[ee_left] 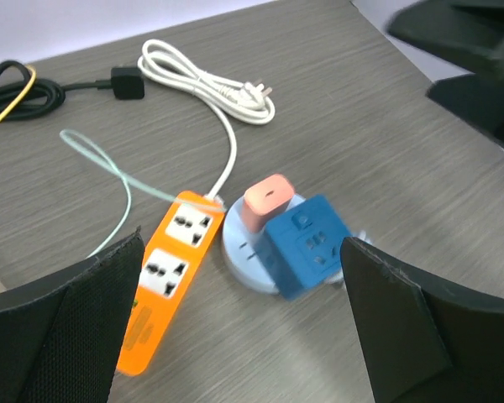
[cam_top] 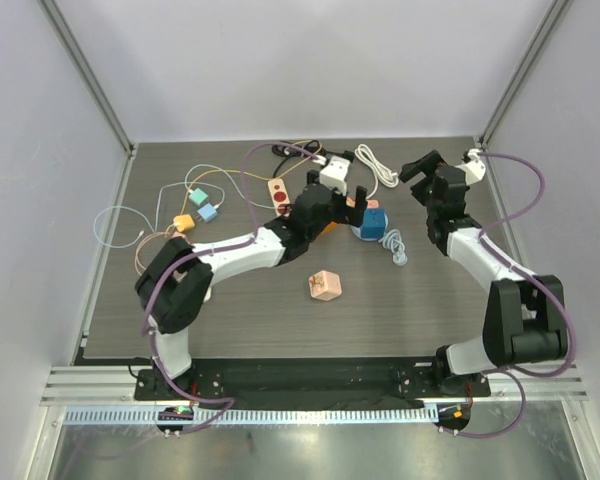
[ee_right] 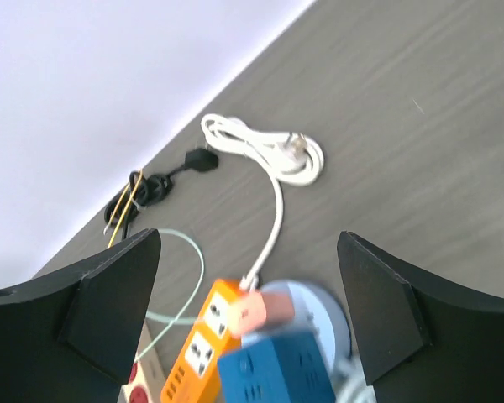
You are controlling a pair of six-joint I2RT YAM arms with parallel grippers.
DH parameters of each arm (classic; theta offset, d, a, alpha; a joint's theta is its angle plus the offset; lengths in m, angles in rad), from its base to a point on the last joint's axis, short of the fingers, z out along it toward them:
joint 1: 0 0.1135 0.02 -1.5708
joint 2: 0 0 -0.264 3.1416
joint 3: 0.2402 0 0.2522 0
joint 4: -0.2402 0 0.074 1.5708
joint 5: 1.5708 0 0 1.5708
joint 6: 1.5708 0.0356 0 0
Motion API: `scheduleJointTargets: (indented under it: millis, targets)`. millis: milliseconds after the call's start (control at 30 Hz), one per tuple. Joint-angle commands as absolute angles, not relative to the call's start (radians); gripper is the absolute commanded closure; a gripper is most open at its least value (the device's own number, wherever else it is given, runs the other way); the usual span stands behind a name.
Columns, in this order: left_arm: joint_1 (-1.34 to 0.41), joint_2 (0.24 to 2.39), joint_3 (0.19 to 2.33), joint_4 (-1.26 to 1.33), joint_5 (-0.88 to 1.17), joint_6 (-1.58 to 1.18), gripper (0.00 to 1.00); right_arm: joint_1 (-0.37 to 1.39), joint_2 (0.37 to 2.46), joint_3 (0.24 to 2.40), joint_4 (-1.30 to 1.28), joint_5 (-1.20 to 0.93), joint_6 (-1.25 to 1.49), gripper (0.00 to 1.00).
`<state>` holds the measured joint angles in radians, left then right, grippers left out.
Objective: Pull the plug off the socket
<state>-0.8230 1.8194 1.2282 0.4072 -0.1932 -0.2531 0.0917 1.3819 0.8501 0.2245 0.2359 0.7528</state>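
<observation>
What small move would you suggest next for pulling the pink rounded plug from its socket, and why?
Probably lower the left gripper so its open jaws straddle the pink rounded plug. It stands on the light-blue round socket base beside the blue cube socket, untouched; the right gripper is open too, holding nothing.

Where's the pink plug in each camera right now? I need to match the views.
Top external: pink plug right of center, at the far edge of the blue socket cube.
Left wrist: pink plug at center, against the cube's upper left.
Right wrist: pink plug at bottom center, just above the cube.
Shared landmark: white coiled cable, lying beyond the plug in all three.
</observation>
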Motion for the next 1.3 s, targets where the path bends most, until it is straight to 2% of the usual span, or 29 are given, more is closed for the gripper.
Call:
scheduleJointTargets:
  millis: [0,133,267,367,567,967,1167,1267]
  targets:
    - [-0.896,1.906,1.369,0.287,-0.409,-0.221,0.0,0.08,1.479,0.882,0.36,0.226,0.678,0.09]
    - [-0.971,2.049,1.615,0.118,-0.537,-0.206,0.0,-0.017,1.476,0.781,0.419,0.184,0.73,0.09]
    - [-1.017,2.153,1.739,0.003,-0.644,-0.23,0.0,-0.092,1.434,0.704,0.479,0.146,0.74,0.1]
    - [-1.031,2.172,1.775,-0.049,-0.644,-0.287,0.01,-0.101,1.43,0.701,0.453,0.153,0.698,0.1]
    - [-1.046,2.204,1.801,-0.087,-0.617,-0.339,0.08,-0.124,1.466,0.673,0.474,0.074,0.683,0.1]
    - [-1.048,2.347,1.976,-0.176,-0.617,-0.322,0.11,-0.124,1.496,0.663,0.517,0.014,0.726,0.11]
    - [-1.046,2.37,1.988,-0.176,-0.617,-0.296,0.18,-0.124,1.52,0.675,0.511,-0.029,0.733,0.1]
    - [-1.046,2.393,2.008,-0.176,-0.612,-0.281,0.26,-0.124,1.54,0.684,0.511,-0.051,0.738,0.11]
